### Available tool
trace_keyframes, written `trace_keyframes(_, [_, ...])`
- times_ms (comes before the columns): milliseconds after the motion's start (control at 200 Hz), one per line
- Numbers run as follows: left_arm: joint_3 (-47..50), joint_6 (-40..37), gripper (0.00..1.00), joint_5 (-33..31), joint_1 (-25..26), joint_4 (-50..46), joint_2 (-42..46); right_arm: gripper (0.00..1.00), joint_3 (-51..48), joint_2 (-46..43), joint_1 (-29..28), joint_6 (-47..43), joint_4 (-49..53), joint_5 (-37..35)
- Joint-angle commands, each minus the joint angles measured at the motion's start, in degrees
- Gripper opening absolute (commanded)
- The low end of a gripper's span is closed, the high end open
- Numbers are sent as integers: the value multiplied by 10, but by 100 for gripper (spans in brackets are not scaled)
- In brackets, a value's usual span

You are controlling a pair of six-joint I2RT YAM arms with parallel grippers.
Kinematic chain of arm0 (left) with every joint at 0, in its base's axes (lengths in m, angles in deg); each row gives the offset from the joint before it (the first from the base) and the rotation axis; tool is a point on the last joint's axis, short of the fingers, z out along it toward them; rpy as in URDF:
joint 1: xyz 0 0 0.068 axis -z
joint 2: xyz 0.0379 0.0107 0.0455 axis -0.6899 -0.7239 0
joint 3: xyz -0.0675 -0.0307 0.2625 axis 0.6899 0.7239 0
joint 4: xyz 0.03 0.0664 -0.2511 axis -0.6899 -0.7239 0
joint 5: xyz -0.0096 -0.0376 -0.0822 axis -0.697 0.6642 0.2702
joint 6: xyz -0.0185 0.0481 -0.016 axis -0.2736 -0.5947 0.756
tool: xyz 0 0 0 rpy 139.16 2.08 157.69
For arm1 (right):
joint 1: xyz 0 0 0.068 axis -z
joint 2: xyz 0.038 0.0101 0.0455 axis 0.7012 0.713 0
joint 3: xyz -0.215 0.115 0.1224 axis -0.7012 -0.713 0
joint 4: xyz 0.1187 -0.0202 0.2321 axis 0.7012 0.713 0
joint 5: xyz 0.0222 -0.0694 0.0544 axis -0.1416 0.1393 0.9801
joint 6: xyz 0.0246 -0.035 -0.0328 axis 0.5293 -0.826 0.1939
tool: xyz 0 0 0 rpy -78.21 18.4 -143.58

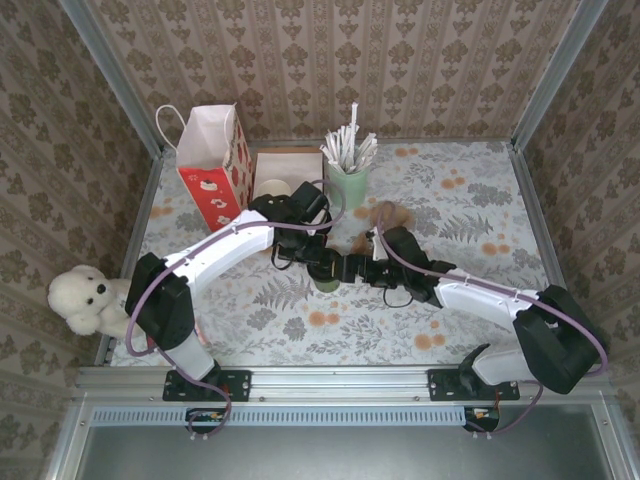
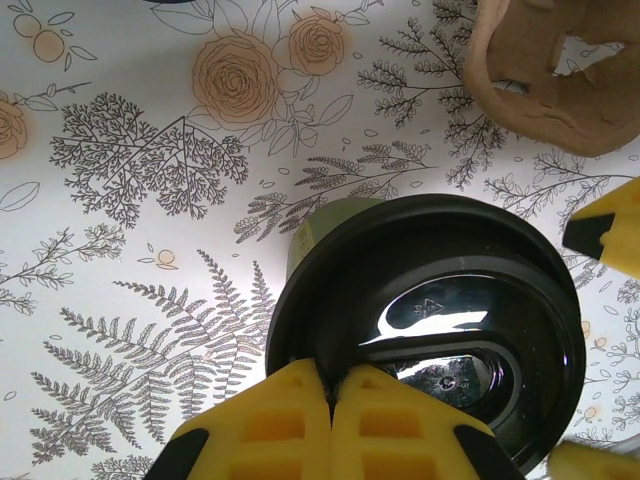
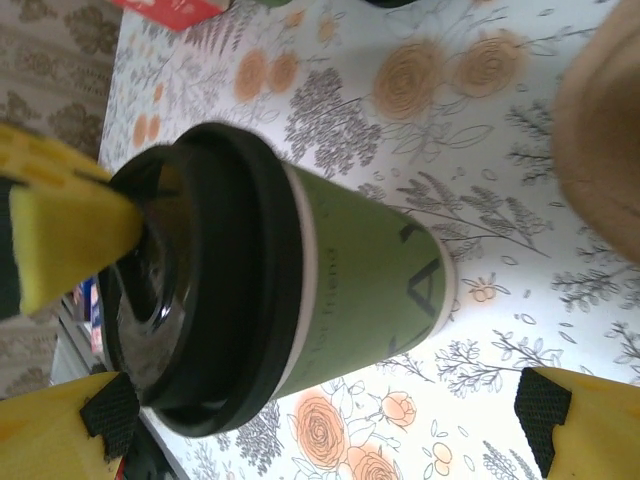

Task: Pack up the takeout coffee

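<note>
Your left gripper [image 2: 330,388] is closed. Its yellow fingers are pressed flat together with nothing between them, and the tips sit over the near rim of the black lid [image 2: 430,300]. Your right gripper [image 3: 320,405] stands wide open, one finger close at either flank of the cup [image 3: 365,290] and not clamped on it (so neither arm has a grip on anything).

The cup stands upright on the table [image 1: 470,200], about mid-table where your two arms meet. Its long axis is vertical, with the lid facing up and the green base down on the floral surface. The lid's oval sip recess lies toward your left fingers.

Near the cup, on its far side, lies a brown pulp carrier [image 2: 560,90]. Along the back wall you have a red bag [image 1: 212,165], a white box [image 1: 282,170] and a mint cup of straws [image 1: 347,182]. A teddy [image 1: 85,300] sits off the table's left edge.
</note>
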Motion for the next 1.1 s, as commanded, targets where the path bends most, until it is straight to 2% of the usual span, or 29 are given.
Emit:
trace_keyframes(0, [-13,17,0,-6,5,-19,-10,100,-16,-9,-16,-49,-49,-5])
trace_keyframes(420, [-9,14,0,-5,9,-17,-11,100,-4,22,-46,-90,-53,-99])
trace_keyframes(720, [23,17,0,3,15,-9,-23,100,-48,50,-70,-91,-39,-192])
trace_keyframes(975, [45,25,0,2,18,10,-35,100,-61,49,-72,-86,-21,-197])
trace_keyframes(1095, [27,24,0,-10,19,3,-33,99,-49,4,-72,-86,-25,-147])
